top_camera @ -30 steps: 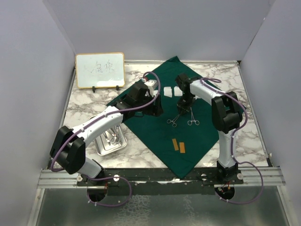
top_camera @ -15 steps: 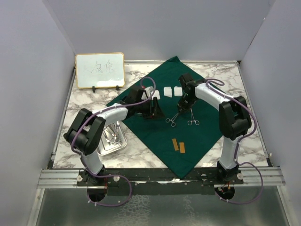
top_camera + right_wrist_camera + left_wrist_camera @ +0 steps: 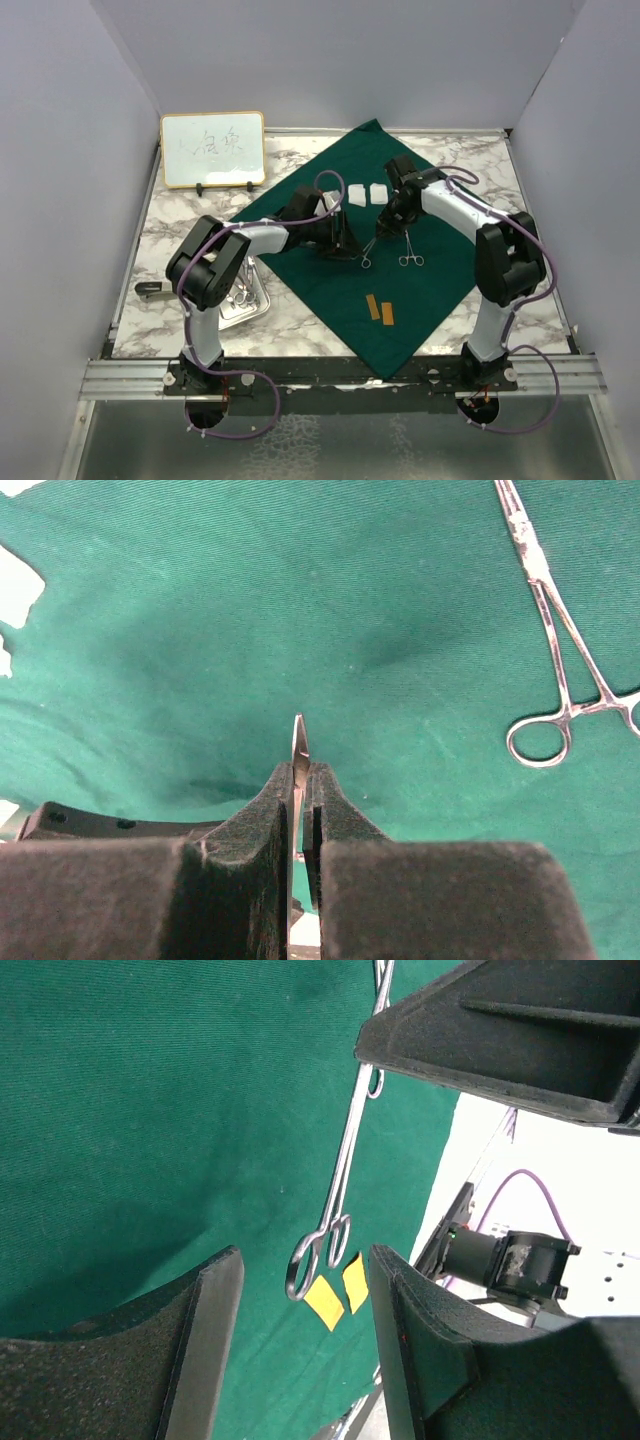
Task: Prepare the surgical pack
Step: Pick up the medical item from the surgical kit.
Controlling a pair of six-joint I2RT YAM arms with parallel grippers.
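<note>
My right gripper (image 3: 300,780) is squeezed shut on the tip of a silver clamp (image 3: 298,742), and its ring handles hang low over the dark green cloth (image 3: 330,290). My left gripper (image 3: 303,1290) is open near those rings, holding nothing. The cloth lies spread out on the marble table (image 3: 190,215). Two white gauze squares (image 3: 378,193) and a second clamp (image 3: 410,250) lie on it. The little steel tray (image 3: 262,300) sits just left of the cloth

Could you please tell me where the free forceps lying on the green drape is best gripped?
I would take the forceps across its two shanks, between ring handles and hinge, coming straight down from above: it lies flat on the drape, and there it is narrow and straight.
</note>
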